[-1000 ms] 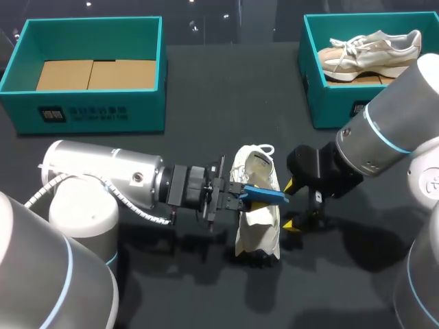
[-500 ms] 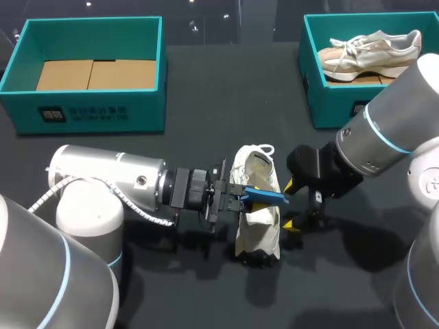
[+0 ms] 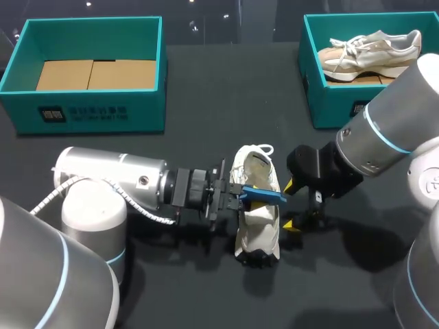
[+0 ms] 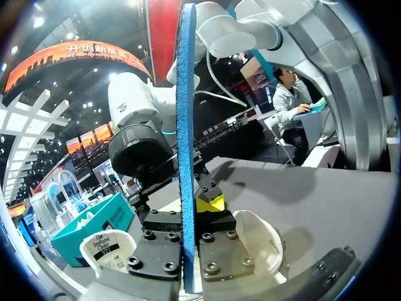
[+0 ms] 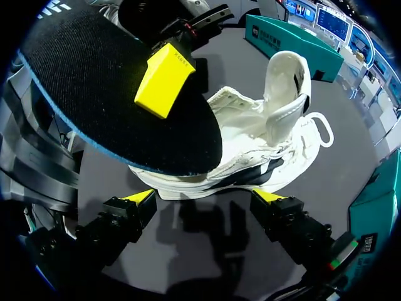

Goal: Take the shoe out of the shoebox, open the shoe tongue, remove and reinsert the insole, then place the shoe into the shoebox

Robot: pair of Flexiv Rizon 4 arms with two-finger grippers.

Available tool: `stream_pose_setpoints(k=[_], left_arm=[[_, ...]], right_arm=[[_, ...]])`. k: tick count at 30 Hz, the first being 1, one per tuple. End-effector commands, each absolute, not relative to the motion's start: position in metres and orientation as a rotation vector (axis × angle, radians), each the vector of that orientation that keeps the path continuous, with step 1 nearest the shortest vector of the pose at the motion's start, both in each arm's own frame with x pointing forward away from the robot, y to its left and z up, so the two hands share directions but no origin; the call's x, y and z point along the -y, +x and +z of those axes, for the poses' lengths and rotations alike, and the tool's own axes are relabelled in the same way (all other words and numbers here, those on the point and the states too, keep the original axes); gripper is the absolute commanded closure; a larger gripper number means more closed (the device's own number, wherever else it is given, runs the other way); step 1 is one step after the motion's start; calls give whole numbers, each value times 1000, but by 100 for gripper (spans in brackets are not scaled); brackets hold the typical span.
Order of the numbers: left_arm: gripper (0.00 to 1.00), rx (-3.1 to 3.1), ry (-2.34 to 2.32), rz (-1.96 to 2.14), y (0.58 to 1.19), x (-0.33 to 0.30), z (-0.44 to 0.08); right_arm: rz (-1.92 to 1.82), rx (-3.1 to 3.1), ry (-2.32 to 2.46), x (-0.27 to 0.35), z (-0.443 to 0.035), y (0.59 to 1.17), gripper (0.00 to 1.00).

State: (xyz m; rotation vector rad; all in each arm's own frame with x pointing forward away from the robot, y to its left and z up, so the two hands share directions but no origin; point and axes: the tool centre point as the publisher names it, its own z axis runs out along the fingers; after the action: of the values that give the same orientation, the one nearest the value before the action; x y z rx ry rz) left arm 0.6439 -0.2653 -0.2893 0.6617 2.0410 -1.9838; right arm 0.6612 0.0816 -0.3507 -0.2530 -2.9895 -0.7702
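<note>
Left gripper [image 3: 232, 197]: clenched on insole [image 3: 265, 195], seen at lower centre.
Right gripper [image 3: 291, 204]: held released, just right of shoe [image 3: 256, 227].
Shoebox [image 3: 329, 106]: set at upper left.

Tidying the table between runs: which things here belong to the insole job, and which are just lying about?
In the job: white shoe, blue insole in the left gripper, empty shoebox.
Lying about: second box, beige sneaker inside it.
</note>
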Motion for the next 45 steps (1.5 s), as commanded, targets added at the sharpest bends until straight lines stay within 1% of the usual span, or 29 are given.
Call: stream_pose_setpoints(k=[1,26,33,34,35,38,40,41,45], left_arm=[[100,-2039,655,-1989,647,271,-296],[100,-2146,556,-1883,669,260,-342],[100,-2142,534,-1890,669,261,-338],[81,-2139,535,-1891,668,262,-336],[75,-2135,537,-1891,667,262,-333],[69,-2116,538,-1895,665,263,-326],[62,-2103,545,-1901,662,263,-321],[60,-2094,554,-1901,660,264,-317],[60,-2084,576,-1891,651,266,-307]], right_arm=[[-770,2994,-255,-82,-351,659,0],[-770,2994,-255,-82,-351,659,0],[-770,2994,-255,-82,-351,659,0],[-770,2994,-255,-82,-351,659,0],[-770,2994,-255,-82,-351,659,0],[-770,2994,-255,-82,-351,659,0],[-770,2994,-255,-82,-351,659,0],[-770,2994,-255,-82,-351,659,0],[-770,2994,-255,-82,-351,659,0]])
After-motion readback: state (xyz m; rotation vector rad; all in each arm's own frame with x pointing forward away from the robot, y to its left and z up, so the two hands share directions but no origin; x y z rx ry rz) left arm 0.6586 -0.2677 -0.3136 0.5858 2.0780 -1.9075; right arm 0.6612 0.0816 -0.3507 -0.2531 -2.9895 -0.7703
